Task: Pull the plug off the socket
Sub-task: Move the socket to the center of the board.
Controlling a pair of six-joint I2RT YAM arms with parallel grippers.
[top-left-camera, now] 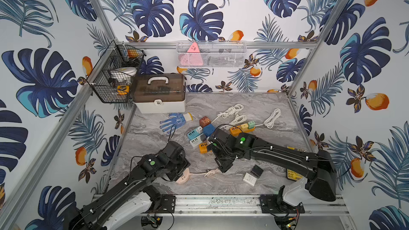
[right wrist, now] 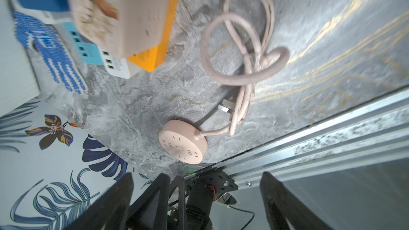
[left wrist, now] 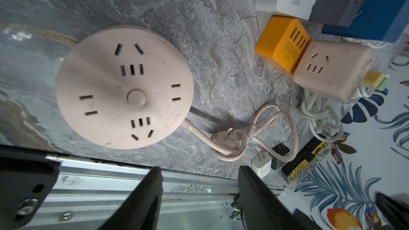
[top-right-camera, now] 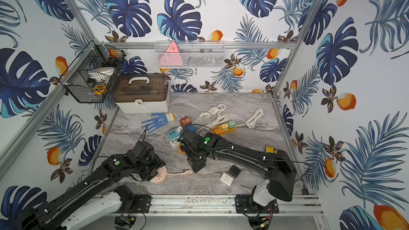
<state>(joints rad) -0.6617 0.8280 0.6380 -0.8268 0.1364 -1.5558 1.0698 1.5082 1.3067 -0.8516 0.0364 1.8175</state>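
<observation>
Left tool (left wrist: 200,169) hangs open, empty, just over the round socket (left wrist: 124,87), its slots all bare. The white plug (top-left-camera: 249,179) lies loose on the worktop (top-left-camera: 199,99), right of the socket. Right tool (top-left-camera: 223,168), spread and empty, should lift straight, clear of the socket's cord (right wrist: 243,81).

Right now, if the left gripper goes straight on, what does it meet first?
Probably bare tabletop near the front edge, between the round pink socket and its coiled cord; depth from the left gripper is unclear.

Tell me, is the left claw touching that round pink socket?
Apart. In the left wrist view the left gripper hangs clear of the round pink socket, bare tabletop between.
</observation>
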